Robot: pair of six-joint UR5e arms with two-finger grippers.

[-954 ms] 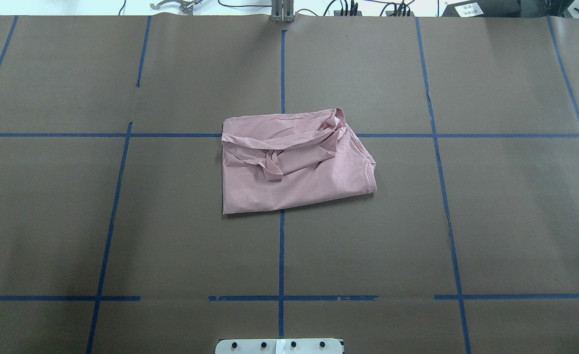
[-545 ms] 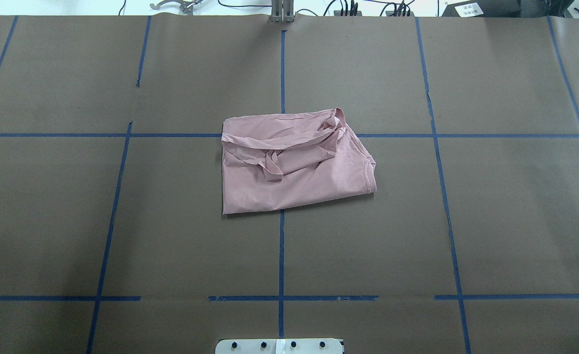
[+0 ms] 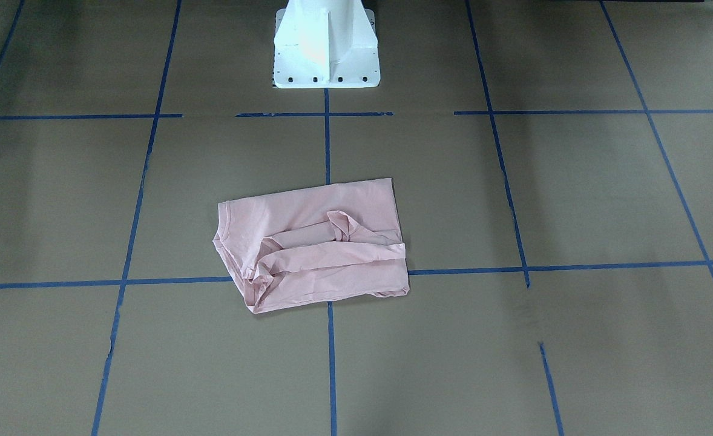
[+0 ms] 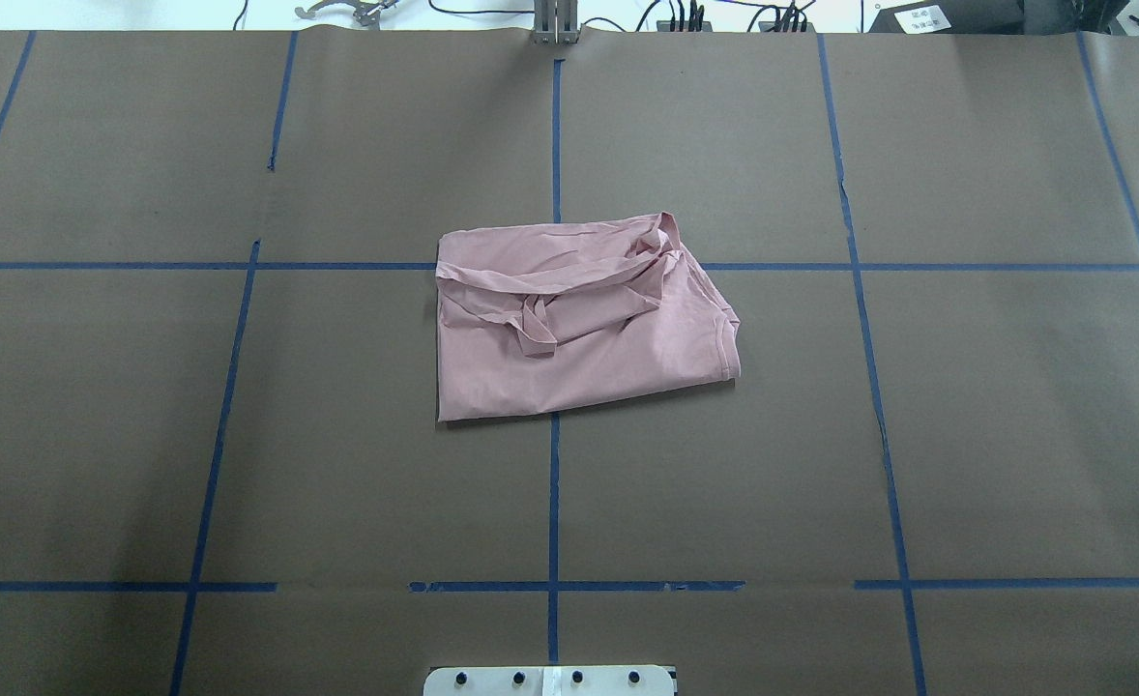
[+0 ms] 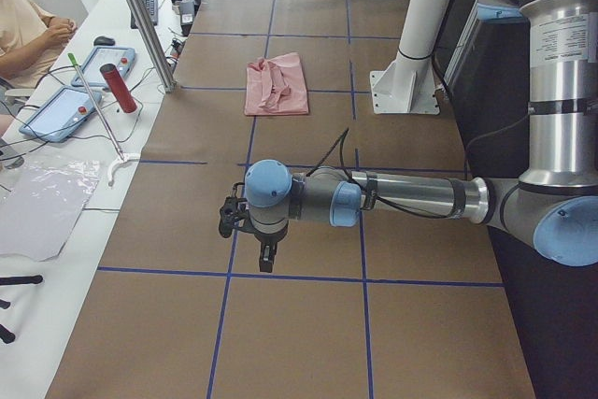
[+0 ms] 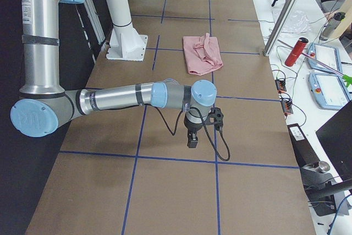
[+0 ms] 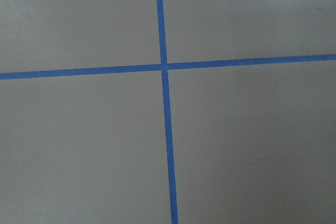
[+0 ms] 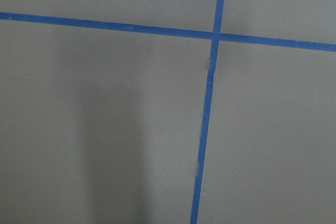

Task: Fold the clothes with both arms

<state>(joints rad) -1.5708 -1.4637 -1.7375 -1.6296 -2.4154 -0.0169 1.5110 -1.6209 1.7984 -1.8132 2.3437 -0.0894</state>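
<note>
One pale pink short-sleeved cloth T-shirt (image 4: 584,333) lies crumpled and roughly half-folded near the middle of the brown paper-covered table (image 4: 337,464), over a crossing of the blue tape grid lines (image 4: 553,503). Its plain side is up and no print shows; a loose sleeve and a twisted band of cloth are bunched over the half farther from the robot, while the nearer half lies smooth.

Both arms are well apart from it. The silver-grey jointed left arm (image 5: 411,195) reaches out low over bare paper toward its end of the table, with the black two-fingered left gripper (image 5: 265,257) pointing down; the right arm (image 6: 115,98) mirrors it at the other end, with the right gripper (image 6: 192,138) hanging likewise. You see each only from the side, so I cannot tell whether either pair of jaws is parted or closed; nothing hangs from either; the wrist cameras show only paper and tape.

Expect the shirt to be light, limp and quite without stiffness; it will likely drape, stretch and slide on the paper, and a pinch may catch several layers at once. You would do best to take it by two corners of one stitched edge, one gripper each; avoid the bunched sleeve, which would probably drag the heap rather than open it.
</note>
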